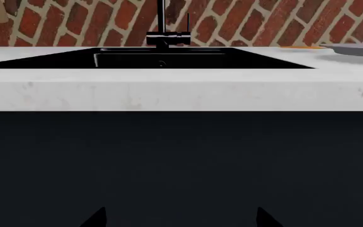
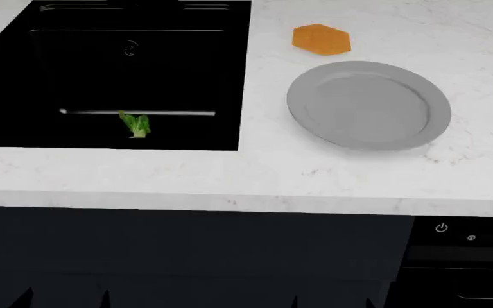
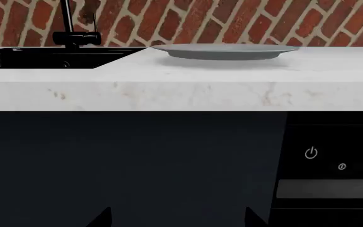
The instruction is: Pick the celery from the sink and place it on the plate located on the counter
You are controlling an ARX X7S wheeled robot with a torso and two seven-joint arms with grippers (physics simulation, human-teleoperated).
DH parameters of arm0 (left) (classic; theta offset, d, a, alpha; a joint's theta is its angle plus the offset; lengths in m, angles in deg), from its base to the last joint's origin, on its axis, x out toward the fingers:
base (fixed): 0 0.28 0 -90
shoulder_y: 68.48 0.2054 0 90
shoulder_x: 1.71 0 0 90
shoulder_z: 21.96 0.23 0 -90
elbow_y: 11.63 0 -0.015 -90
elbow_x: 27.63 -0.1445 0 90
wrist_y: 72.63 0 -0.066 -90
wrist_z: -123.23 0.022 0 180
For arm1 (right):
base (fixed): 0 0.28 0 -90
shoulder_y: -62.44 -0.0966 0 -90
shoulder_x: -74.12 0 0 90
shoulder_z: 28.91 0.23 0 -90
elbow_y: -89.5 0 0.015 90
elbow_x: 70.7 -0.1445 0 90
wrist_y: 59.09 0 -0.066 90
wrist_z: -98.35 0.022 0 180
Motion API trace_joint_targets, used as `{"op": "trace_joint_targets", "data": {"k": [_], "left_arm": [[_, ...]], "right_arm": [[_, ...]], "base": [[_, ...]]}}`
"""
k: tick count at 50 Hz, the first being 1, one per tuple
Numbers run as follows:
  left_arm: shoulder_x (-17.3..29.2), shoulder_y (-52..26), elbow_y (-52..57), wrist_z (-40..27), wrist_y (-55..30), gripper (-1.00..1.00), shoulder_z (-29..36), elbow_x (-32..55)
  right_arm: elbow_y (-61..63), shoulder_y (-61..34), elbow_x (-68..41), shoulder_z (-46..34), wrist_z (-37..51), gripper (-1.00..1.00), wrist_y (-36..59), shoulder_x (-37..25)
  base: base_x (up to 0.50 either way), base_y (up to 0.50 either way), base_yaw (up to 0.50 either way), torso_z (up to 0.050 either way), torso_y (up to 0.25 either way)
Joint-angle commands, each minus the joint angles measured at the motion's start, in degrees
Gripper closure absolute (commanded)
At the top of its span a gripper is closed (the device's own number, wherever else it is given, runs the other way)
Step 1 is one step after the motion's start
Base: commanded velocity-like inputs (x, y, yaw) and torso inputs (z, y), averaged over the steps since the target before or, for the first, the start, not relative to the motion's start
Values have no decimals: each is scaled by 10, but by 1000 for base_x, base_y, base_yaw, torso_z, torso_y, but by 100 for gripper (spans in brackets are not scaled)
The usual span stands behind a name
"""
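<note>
Both end effectors hang low with fingers apart. Lift your left end effector (image 1: 181, 218) over the worktop (image 2: 255, 173) edge, then descend on the celery (image 2: 135, 124) near the front of the sink (image 2: 7, 96).

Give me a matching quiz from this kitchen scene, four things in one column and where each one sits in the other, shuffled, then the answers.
Things:
1. celery
2. plate
3. orange pad
4. faucet

Places:
A. on the counter, just beyond the plate
B. at the back edge of the sink, in front of the brick wall
C. inside the sink, near its front wall
D. on the counter, right of the sink

Pairs: 1-C, 2-D, 3-A, 4-B
</note>
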Motion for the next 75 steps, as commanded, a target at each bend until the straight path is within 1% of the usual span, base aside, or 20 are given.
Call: {"op": "trace_joint_targets", "data": {"k": [1, 2, 3, 4, 7, 8, 10, 14, 16, 20, 27, 32, 39, 48, 53, 57, 60, 65, 70, 75], "left_arm": [[6, 0, 0, -6, 0, -100, 6, 6], [5, 3, 1, -12, 4, -100, 7, 0], [8, 3, -2, -18, 9, -100, 10, 8], [14, 4, -2, 4, 20, -100, 18, 27], [18, 6, 6, -3, 11, -100, 27, 32], [23, 9, 6, 10, 33, -100, 33, 41], [25, 11, 20, 15, 22, -100, 29, 64], [26, 1, 21, -8, -4, -100, 36, 56], [28, -13, 42, -22, -44, -100, 35, 55], [40, -18, 144, -36, -136, -100, 41, 60], [61, -33, 261, -44, -237, -100, 48, 65], [74, -69, 336, -57, -310, -100, 52, 58], [90, -155, 428, -58, -445, -100, 49, 77], [90, -306, 442, -53, -574, -100, 33, 106], [79, -377, 422, -31, -628, -100, 20, 141], [86, -422, 424, -46, -654, -100, 30, 131], [86, -400, 404, -46, -625, -100, 30, 127], [85, -415, 399, -46, -632, -100, 17, 134], [85, -427, 373, -47, -620, -100, 27, 130], [86, -435, 385, -51, -633, -100, 31, 133]], "right_arm": [[0, 0, 0, -7, 7, -100, 0, -5], [-8, 1, -15, -10, -11, -100, -17, -7], [-15, -1, 14, -17, 15, -100, -31, -11], [-16, -3, -4, -23, 0, -100, -26, -14], [1, -1, -20, -33, -11, -100, 14, -23], [-3, -5, -22, -36, -13, -100, 22, -27], [-7, -13, -20, -40, -13, -100, 25, -32], [29, -9, -37, -33, -12, -100, 48, -41], [54, -11, -31, -35, -6, -100, 65, -47], [146, -26, -10, -49, 0, -100, 157, -63], [270, -56, 2, -66, -8, -100, 284, -83], [349, -115, -1, -59, -15, -100, 412, -90], [430, -232, -12, -52, -31, -100, 585, -102], [451, -406, -40, -31, -61, -100, 755, -111], [427, -469, -45, -35, -66, -100, 794, -113], [403, -517, -48, -34, -70, -100, 813, -114], [396, -493, -53, -15, -73, -100, 791, -103], [408, -502, -50, -24, -67, -100, 805, -108], [419, -504, -48, -27, -64, -100, 812, -115], [423, -503, -52, -23, -66, -100, 818, -116]], "base": [[0, 0, 0, 0, 0], [0, 0, 0, 0, 0], [0, 0, 0, 0, 0], [0, 0, 0, 0, 0], [0, 0, 0, 0, 0], [0, 0, 0, 0, 0], [0, 0, 0, 0, 0], [0, 0, 0, 0, 0], [0, 0, 0, 0, 0], [0, 0, 0, 0, 0], [0, 0, 0, 0, 0], [0, 0, 0, 0, 0], [0, 0, 0, 0, 0], [0, 0, 0, 0, 0], [0, 0, 0, 0, 0], [0, 0, 0, 0, 0], [0, 0, 0, 0, 0], [0, 0, 0, 0, 0], [100, 123, 0, 0, 0], [191, 237, 0, 0, 0]]}}
